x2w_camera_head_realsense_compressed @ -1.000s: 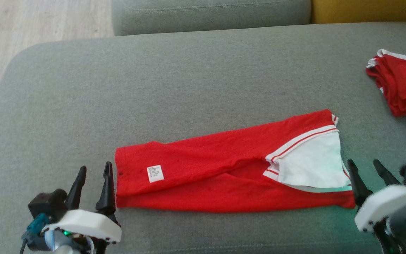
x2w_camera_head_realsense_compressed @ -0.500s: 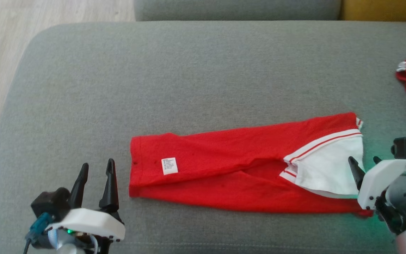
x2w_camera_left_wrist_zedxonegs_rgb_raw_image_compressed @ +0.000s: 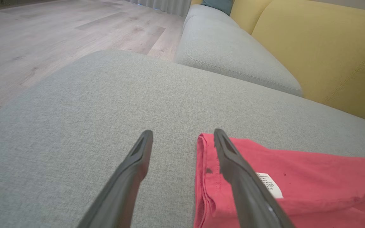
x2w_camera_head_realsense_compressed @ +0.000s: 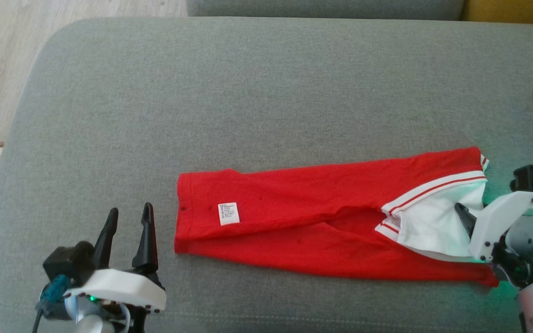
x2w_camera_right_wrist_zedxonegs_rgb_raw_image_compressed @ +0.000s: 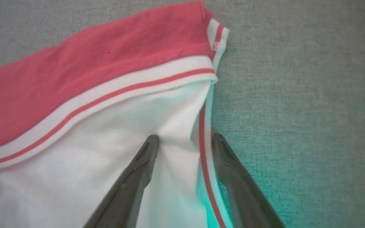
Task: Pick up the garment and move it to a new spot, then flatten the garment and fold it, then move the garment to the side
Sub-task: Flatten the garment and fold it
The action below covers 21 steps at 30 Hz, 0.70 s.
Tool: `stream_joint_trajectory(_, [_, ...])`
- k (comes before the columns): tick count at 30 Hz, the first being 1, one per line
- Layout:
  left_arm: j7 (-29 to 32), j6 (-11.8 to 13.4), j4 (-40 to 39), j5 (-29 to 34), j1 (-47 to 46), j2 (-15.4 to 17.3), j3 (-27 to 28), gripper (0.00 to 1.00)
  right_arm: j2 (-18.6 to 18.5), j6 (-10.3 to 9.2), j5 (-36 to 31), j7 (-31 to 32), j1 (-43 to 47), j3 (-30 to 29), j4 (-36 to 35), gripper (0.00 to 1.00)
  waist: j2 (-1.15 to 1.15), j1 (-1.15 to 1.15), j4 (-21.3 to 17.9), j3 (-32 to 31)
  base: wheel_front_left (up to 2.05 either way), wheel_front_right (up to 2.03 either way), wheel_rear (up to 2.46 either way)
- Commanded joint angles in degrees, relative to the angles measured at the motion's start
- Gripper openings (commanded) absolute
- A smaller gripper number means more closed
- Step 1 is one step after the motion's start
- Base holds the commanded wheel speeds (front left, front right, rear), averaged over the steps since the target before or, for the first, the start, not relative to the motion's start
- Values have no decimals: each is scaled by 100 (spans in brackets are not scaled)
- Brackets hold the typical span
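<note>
The red garment [x2w_camera_head_realsense_compressed: 303,226] lies long and flat on the near part of the grey cushion [x2w_camera_head_realsense_compressed: 248,92]. There is lots of bare cushion past it and to its left. The left gripper [x2w_camera_head_realsense_compressed: 130,208] is wide open and holds nothing, just beside the garment's left edge. The right gripper [x2w_camera_right_wrist_zedxonegs_rgb_raw_image_compressed: 185,136] is wide open too, with the striped edge between its fingers.
</note>
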Motion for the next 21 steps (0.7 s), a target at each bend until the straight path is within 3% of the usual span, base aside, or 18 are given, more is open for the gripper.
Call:
stream_joint_trajectory(1, [-76,-5,-190,82,-252,30,263,100,-25,-4,106,119,-101,241,-11,38,0,0,-6,-4,0,0,0])
stream_joint_trajectory(6, [-76,5,-191,100,-254,50,257,100,-14,-4,293,-30,-115,348,-11,0,0,0,-60,-16,0,0,0])
stream_joint_trajectory(14, [-53,35,-217,116,-228,87,228,100,-98,-4,474,-487,-153,499,-252,0,0,0,-288,-101,0,0,0])
stream_joint_trajectory(21, [2,63,-268,120,-184,121,176,100,-518,-4,582,-606,-7,261,-820,0,0,0,-638,-219,0,0,0])
